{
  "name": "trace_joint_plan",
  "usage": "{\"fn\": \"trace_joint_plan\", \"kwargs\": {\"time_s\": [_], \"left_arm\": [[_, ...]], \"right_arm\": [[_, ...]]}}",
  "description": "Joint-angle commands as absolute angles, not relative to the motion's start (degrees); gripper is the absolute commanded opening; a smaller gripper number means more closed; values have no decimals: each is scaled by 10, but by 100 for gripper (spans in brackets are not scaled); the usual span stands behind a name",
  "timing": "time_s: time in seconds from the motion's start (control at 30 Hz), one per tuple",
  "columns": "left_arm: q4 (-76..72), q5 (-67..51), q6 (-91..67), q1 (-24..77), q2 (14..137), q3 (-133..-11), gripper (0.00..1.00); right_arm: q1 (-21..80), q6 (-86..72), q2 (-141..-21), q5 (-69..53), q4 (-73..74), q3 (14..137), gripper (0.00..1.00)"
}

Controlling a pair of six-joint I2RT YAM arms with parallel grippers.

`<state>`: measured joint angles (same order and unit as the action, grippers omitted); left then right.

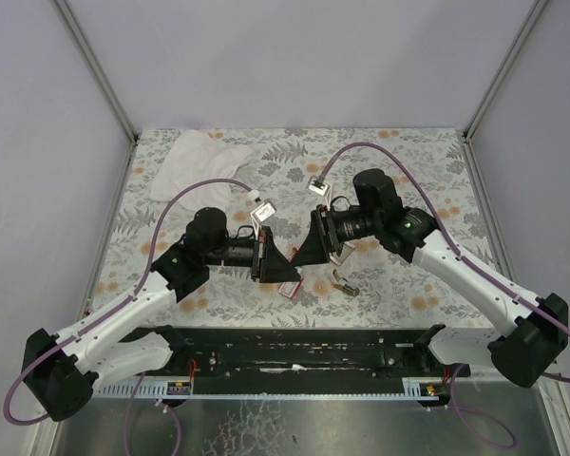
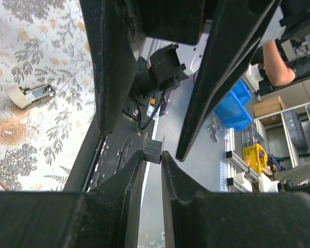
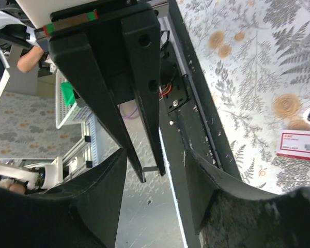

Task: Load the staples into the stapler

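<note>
Two grippers tip to tip at frame centre in the overhead view: left gripper reaching in from the lower left, right gripper from the right, both above the floral table. Just below the tips, the red box of staples, flat on the table. A little to its right, near but apart, the stapler, untouched. In the upper left of the table, a crumpled white cloth, out of play. By the look of it, a mid-air handover of a strip, with loading itself not yet begun. On to the left wrist view: own fingers along the bottom edge pressed almost together, apparently pinching a staple strip, seen as a short, blocky grey piece at the fingertips. At middle left of that frame, the stapler on its side, pinkish-tan end toward the left edge, silver metal pointing right; magazine open or closed, cannot tell. Then the right wrist view: own fingers spread wide across the bottom, nothing gripped. Above them, the left gripper's dark fingers slanting down to centre, the staple strip a short silver bar at their tips. At the right edge, the red box, pale label up. Next, probably: close the right jaws squarely on the strip without bending it, let go with the left only once it is gripped, then carry it over to the stapler — fine alignment needed, little margin.
</note>
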<state>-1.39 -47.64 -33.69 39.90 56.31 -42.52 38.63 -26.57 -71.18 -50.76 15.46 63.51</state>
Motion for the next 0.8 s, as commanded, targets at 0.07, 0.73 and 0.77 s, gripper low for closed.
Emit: {"fn": "trace_joint_plan", "kwargs": {"time_s": [0.07, 0.73, 0.77], "left_arm": [[38, -494, -281, 407, 573, -451, 4], [39, -490, -282, 409, 579, -460, 3], [39, -491, -283, 409, 579, -461, 3]], "right_arm": [[388, -266, -708, -561, 182, 660, 54], [388, -241, -713, -555, 223, 654, 34], [388, -241, -713, -556, 223, 654, 34]]}}
